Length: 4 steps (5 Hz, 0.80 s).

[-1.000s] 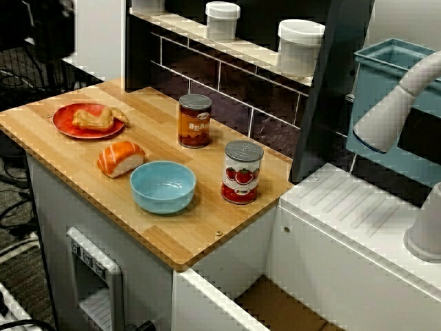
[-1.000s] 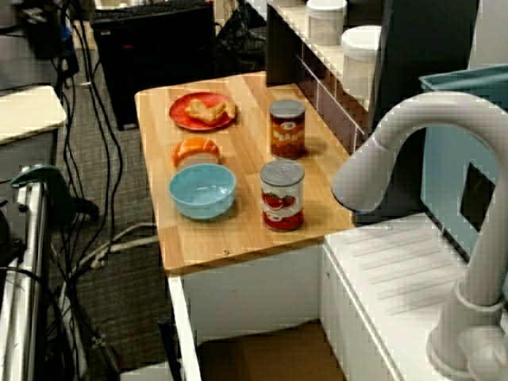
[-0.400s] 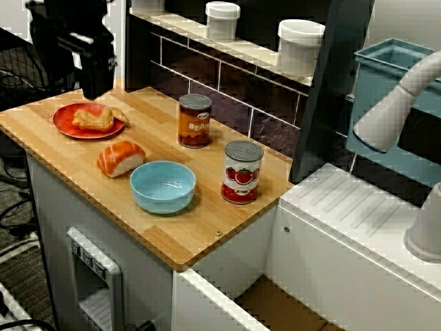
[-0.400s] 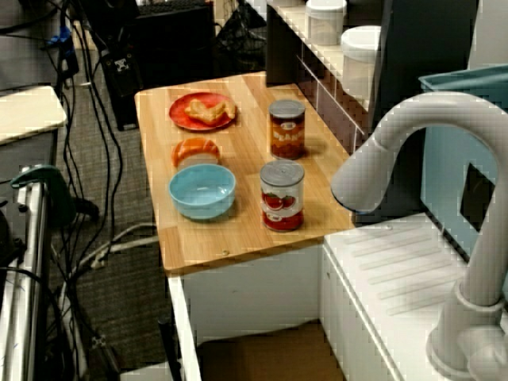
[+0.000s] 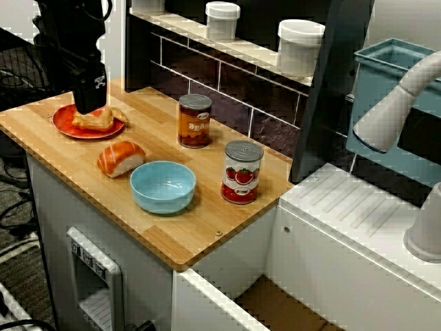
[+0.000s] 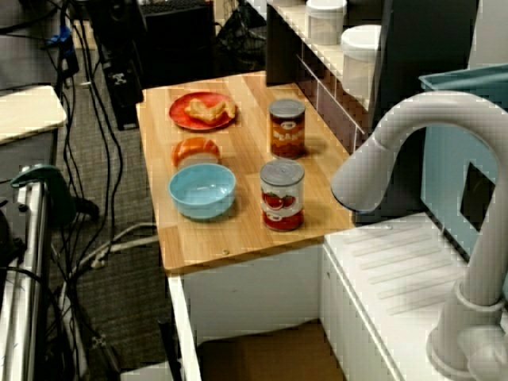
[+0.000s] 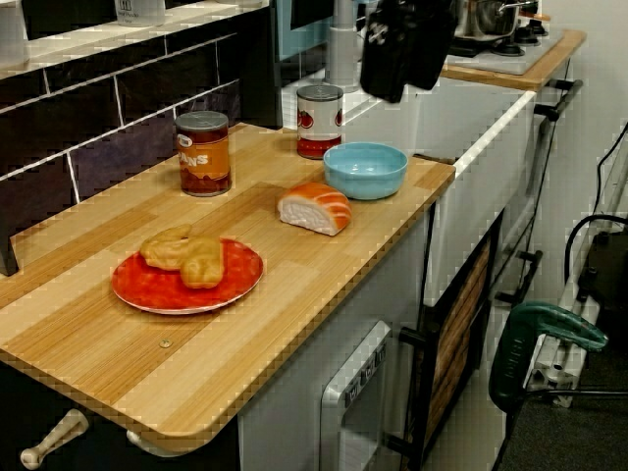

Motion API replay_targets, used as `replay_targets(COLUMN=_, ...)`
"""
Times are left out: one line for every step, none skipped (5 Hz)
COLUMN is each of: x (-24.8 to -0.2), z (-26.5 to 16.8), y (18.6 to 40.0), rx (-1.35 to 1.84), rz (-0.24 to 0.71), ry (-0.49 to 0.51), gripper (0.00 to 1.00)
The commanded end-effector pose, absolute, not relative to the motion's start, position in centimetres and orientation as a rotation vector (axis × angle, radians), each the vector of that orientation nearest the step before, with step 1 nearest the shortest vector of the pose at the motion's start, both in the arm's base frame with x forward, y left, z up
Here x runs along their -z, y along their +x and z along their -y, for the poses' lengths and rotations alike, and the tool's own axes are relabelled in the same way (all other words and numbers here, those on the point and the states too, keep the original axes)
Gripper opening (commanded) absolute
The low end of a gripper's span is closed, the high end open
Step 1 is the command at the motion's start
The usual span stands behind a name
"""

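Black gripper (image 5: 89,103) is hanging just off the front edge of the wooden tabletop (image 5: 172,231). It is nearest the orange salmon sushi piece, which is sitting on the tabletop. Jaw opening: wide open.

Risk: the views are disagreeing on depth, so an off-centre descent could clip the plate rim and tip it.

Count: one fried piece, one plate, one orange salmon sushi piece (image 5: 120,158), one light-blue bowl (image 5: 162,200), and two tins, namely an orange-labelled bean can (image 5: 195,121) and a tomato-labelled can (image 5: 242,172).

a wooden counter (image 5: 200,221) backs onto dark tiles (image 5: 234,103), beside a white sink unit (image 5: 344,207), over grey carpet (image 6: 127,302).
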State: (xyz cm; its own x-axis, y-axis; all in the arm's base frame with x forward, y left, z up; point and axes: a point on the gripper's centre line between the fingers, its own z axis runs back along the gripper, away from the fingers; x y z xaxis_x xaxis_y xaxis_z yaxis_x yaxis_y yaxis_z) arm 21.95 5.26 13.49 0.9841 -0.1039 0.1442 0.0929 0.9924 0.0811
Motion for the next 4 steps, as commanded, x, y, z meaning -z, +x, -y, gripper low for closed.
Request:
replay_targets(x=-14.1, z=-7.8, y=23.4, rx=0.202, rz=0.184, ry=0.022, gripper=1.0)
replay_targets(x=-13.4, z=-7.2, y=23.6, rx=0.195, rz=0.192, ry=0.018, gripper=1.0)
replay_targets(x=-12.3, z=-6.3, y=24.1, rx=0.184, rz=0.21, ry=0.054, gripper=1.0)
replay_targets(x=-11.7, z=-6.2, y=25.0, rx=0.147, rz=0.21, ry=0.066, gripper=1.0)
